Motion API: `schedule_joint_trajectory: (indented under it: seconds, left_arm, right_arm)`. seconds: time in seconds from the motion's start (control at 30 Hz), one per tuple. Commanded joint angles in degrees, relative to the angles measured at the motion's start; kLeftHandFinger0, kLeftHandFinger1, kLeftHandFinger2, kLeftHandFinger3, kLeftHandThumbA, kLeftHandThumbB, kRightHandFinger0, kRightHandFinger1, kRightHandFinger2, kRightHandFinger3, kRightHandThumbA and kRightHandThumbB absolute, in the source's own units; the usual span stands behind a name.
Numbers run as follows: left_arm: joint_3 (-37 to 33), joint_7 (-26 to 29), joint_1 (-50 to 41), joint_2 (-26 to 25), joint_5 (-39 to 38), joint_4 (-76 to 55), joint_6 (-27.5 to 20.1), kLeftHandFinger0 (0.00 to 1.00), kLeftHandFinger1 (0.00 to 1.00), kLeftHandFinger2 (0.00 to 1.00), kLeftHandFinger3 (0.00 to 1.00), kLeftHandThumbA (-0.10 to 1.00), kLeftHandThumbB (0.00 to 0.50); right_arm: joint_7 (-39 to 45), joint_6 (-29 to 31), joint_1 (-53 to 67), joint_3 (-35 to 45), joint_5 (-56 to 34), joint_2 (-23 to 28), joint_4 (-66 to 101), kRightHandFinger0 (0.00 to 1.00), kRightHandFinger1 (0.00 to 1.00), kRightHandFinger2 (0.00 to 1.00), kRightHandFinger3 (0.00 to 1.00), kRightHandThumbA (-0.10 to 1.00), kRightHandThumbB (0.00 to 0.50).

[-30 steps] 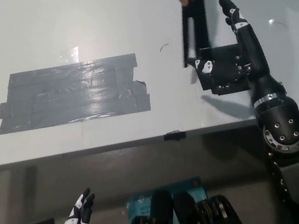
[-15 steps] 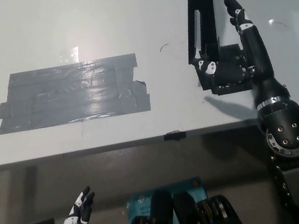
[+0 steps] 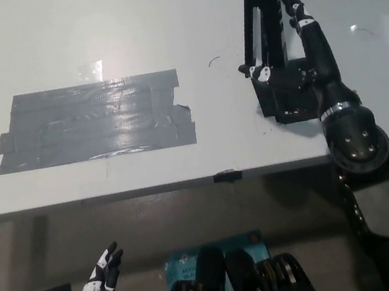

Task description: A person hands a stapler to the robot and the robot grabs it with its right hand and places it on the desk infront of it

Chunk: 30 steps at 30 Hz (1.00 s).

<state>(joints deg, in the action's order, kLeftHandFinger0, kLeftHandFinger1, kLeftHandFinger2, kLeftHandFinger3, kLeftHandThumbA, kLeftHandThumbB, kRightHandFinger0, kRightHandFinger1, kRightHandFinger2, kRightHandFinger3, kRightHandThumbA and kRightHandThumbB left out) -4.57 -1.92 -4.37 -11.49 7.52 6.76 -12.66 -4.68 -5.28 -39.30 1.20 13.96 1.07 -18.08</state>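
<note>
The desk (image 3: 89,29) is white and a bit shiny. On its left side is a big patch of gray tape (image 3: 92,122), made of many strips, with a shiny spot on top. The stapler (image 3: 262,22) at the far right is black with a silver strip down its middle. The right hand (image 3: 294,79) beside it is black with small white bits on the fingers (image 3: 300,16). Its wrist has a thin silver ring. The left hand (image 3: 101,280), near and low on the left, is white with black fingertips. Below the desk edge the floor looks dark gray, with a blue piece (image 3: 179,261) in the middle.
</note>
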Motion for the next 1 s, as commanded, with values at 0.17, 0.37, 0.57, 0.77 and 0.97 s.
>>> schedule_joint_trajectory:
  seconds: [0.17,0.37,0.57,0.77,0.97]
  left_arm:
    - [0.7,-0.2,0.2,-0.2,-0.6,-0.5,-2.7,1.0,1.0,1.0,1.0,1.0,0.5]
    - [0.8,0.0,0.1,-0.3,-0.3,-0.4,-2.7,1.0,1.0,1.0,1.0,1.0,0.5]
    - [0.7,-0.2,0.0,-0.3,-0.2,-1.0,-2.3,1.0,1.0,1.0,1.0,1.0,0.5]
    - [0.7,0.1,0.3,-0.4,0.3,-0.4,-3.0,1.0,1.0,1.0,1.0,1.0,0.5]
    - [0.8,-0.3,0.2,-0.5,-0.4,-1.1,-2.3,1.0,1.0,1.0,1.0,1.0,0.5]
  right_arm:
    - [-1.0,0.4,-7.1,0.6,-1.4,1.4,-5.4,1.0,1.0,1.0,1.0,1.0,0.358]
    - [0.2,1.8,-10.5,1.5,-4.5,1.0,-8.9,1.0,1.0,1.0,1.0,1.0,0.341]
    - [0.5,6.6,-14.3,1.7,-5.9,1.7,-15.8,0.18,0.3,0.38,0.36,0.22,0.31]
    - [0.2,8.7,-15.0,-1.2,-3.5,2.2,-17.5,0.02,0.42,0.72,0.53,-0.1,0.263]
    - [-0.3,8.1,-13.8,-1.1,-4.7,2.4,-17.2,0.09,0.57,0.89,0.86,-0.1,0.205]
